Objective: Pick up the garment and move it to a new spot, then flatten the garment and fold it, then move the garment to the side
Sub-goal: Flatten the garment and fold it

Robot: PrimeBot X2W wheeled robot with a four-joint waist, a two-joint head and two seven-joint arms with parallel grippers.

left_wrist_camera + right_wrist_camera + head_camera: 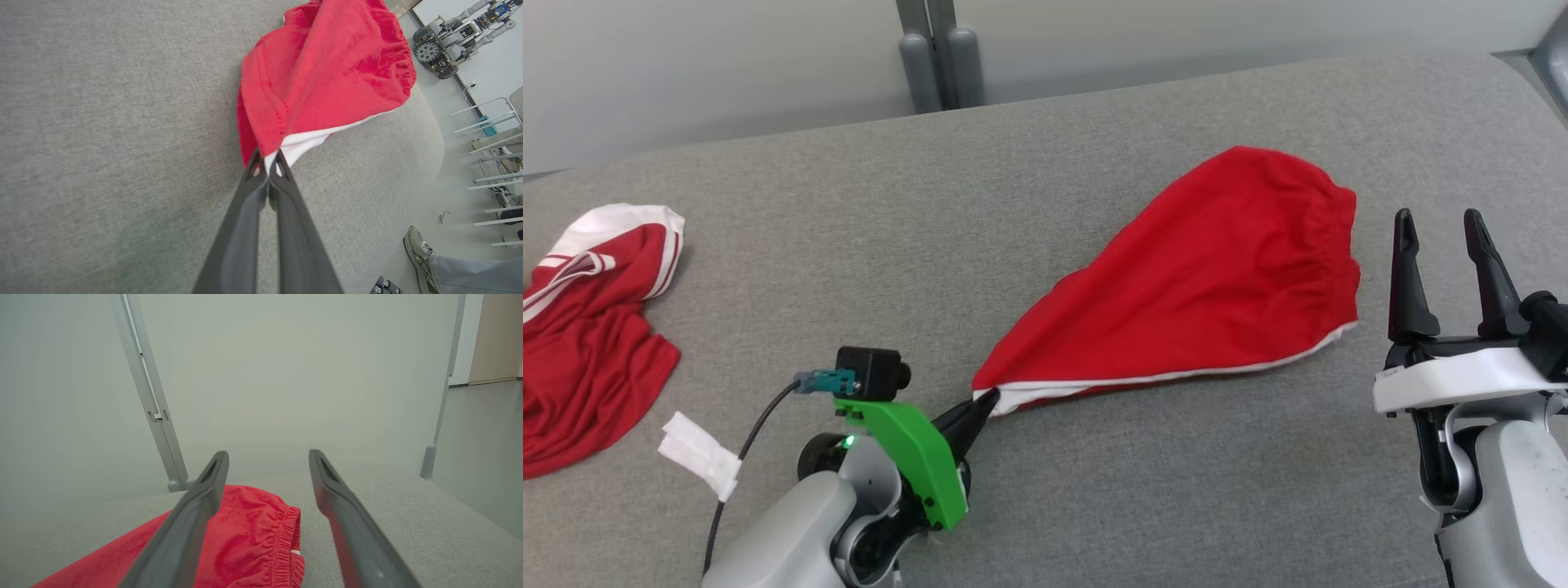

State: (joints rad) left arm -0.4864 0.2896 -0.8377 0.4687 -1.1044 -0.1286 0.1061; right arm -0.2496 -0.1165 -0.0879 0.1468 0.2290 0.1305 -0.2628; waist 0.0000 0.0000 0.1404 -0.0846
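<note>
Garment (1201, 278), red with a white hem, lies on the grey worktop (1013, 188) in the head view, stretching from the centre toward 2 o'clock. Its gathered waistband sits at the 3 o'clock end, just beside the right jaws, whose fingers (1409, 286) stand wide apart with nothing between them. The narrow 8 o'clock corner is drawn to a point and pinched in the left jaws, whose fingers (968, 420) are closed on it. A second red-and-white cloth (588, 343) lies crumpled at 9 o'clock, well apart, and a small white slip (698, 453) lies near it at 8 o'clock.

From the left wrist, the fingers (241, 228) press together on the white hem corner, and the garment (327, 69) fans out toward 1 o'clock. A person's shoe (416, 249) is on the floor at 4 o'clock, and another robot (449, 41) stands at 2 o'clock.

From the right wrist, the fingers (192, 522) are spread wide and empty. The garment's (245, 539) waistband lies at 6 o'clock, with the garment's body partly behind the 7 o'clock finger. Whether that finger touches it I cannot tell.
</note>
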